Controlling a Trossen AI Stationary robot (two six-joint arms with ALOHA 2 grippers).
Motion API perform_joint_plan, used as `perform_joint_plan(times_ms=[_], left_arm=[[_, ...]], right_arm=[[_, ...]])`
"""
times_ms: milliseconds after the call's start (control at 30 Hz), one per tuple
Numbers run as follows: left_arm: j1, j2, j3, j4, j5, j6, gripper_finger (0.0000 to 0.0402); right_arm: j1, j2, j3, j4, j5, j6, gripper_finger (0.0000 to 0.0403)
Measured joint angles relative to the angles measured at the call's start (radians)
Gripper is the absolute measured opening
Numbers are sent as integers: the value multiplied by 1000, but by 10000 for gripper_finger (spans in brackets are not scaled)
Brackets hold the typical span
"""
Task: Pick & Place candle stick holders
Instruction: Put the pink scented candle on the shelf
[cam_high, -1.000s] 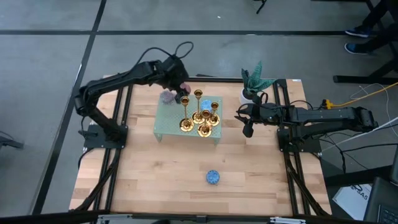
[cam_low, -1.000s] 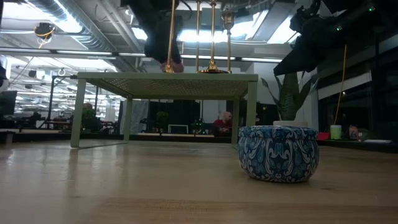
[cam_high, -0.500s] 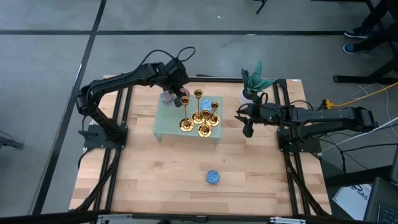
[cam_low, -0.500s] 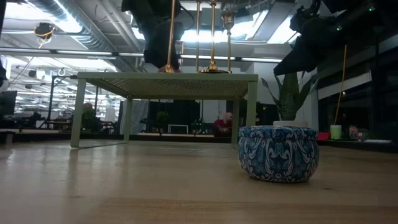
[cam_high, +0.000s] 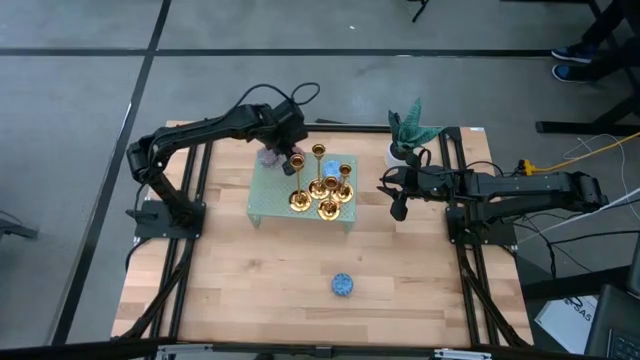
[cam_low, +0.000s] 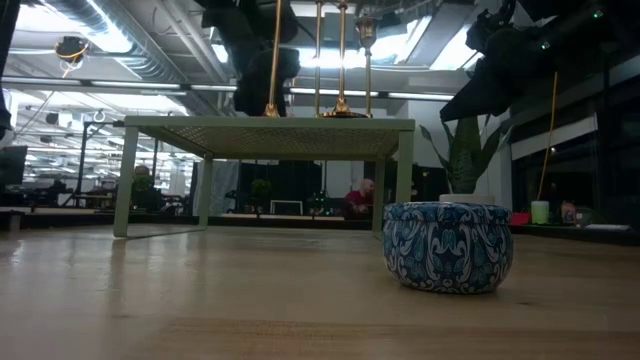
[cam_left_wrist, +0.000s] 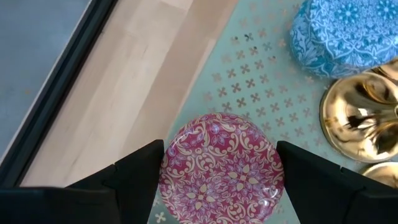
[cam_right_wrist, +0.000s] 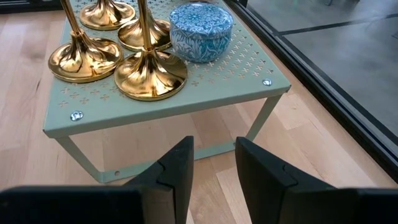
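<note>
Several gold candle stick holders (cam_high: 320, 195) stand upright on their round bases on a pale green perforated shelf (cam_high: 265, 205); the right wrist view shows four of those bases (cam_right_wrist: 149, 74). My left gripper (cam_left_wrist: 221, 180) is open above the shelf's far left corner. Its fingers (cam_left_wrist: 140, 177) stand on either side of a round pink patterned candle (cam_left_wrist: 221, 165) that rests on the shelf; whether they touch it, I cannot tell. My right gripper (cam_right_wrist: 214, 168) hangs right of the shelf, its fingers a narrow gap apart with nothing between them.
A blue patterned candle (cam_high: 318, 151) sits at the shelf's far edge beside the holders. Another blue candle (cam_high: 343, 285) lies on the wooden table toward the near edge. A potted plant (cam_high: 405, 135) stands at the far right.
My left gripper has come down toward the pink candle on the shelf and tipped further downward. In the low view it now hides the candle. The holders and my right gripper have kept still.
</note>
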Motion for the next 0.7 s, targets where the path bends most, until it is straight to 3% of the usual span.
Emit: perform_joint_plan(times_ms=[700], left_arm=[[0, 0, 24, -66, 8, -7, 312]], right_arm=[[0, 0, 0, 0, 0, 0, 122]])
